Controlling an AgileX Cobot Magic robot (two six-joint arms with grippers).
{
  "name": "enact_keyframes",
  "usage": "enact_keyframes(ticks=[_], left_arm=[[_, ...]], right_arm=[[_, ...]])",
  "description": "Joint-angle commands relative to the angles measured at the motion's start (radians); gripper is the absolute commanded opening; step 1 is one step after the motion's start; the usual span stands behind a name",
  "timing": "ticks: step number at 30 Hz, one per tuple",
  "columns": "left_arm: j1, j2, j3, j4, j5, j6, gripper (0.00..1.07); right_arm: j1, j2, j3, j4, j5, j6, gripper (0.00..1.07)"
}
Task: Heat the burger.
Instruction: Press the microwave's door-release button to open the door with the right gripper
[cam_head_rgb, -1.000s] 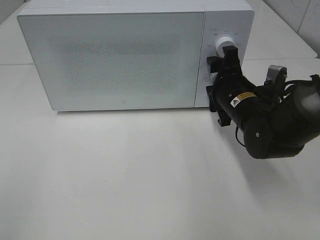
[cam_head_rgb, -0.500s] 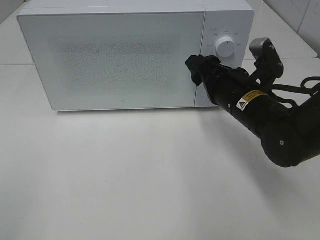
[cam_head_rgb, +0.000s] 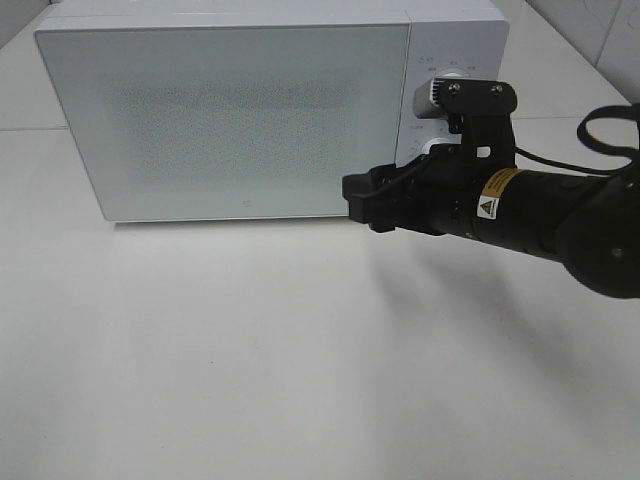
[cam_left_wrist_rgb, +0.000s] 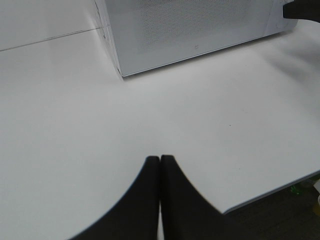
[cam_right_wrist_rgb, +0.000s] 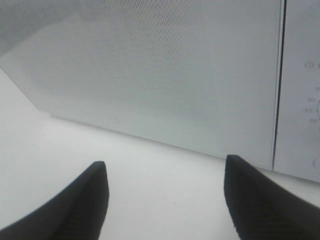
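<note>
The burger is out of view. The white microwave (cam_head_rgb: 230, 110) stands at the back of the table with its frosted door shut. My right gripper (cam_head_rgb: 362, 203) points left in front of the door's lower right corner, beside the control panel (cam_head_rgb: 440, 40). In the right wrist view the right gripper (cam_right_wrist_rgb: 165, 165) is open with nothing between its fingers, facing the microwave door (cam_right_wrist_rgb: 150, 65). My left gripper (cam_left_wrist_rgb: 160, 160) is shut and empty, hovering over bare table in front of the microwave (cam_left_wrist_rgb: 190, 25).
The white table (cam_head_rgb: 250, 350) spreads in front of the microwave. Its front edge (cam_left_wrist_rgb: 270, 192) shows in the left wrist view, with floor beyond. The right arm's black body (cam_head_rgb: 560, 220) covers part of the control panel and its dials.
The right arm swung away from the upper dial, down and to the left. Its gripper now points left in front of the door's lower right corner.
</note>
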Motion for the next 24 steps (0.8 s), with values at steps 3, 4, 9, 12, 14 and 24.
enact_keyframes(ticks=[3,4,9,12,14,24], left_arm=[[0.003,-0.02,0.002,-0.002,-0.015,-0.003,0.0],[0.003,-0.02,0.002,-0.002,-0.015,-0.003,0.0],[0.003,-0.02,0.002,-0.002,-0.015,-0.003,0.0],[0.003,-0.02,0.002,-0.002,-0.015,-0.003,0.0],[0.003,-0.02,0.002,-0.002,-0.015,-0.003,0.0],[0.003,-0.021,0.002,-0.002,-0.015,-0.003,0.0]], right_arm=[[-0.003,-0.072,-0.082,-0.147,0.338,-0.012,0.61],[-0.003,-0.09,-0.115,-0.154,0.455,0.005,0.61],[-0.003,-0.099,-0.194,-0.153,0.678,0.036,0.61],[-0.011,-0.099,-0.252,-0.153,0.81,0.039,0.61],[-0.02,-0.1,-0.261,-0.15,0.827,0.039,0.61],[-0.269,-0.119,-0.272,0.078,0.941,-0.03,0.61]])
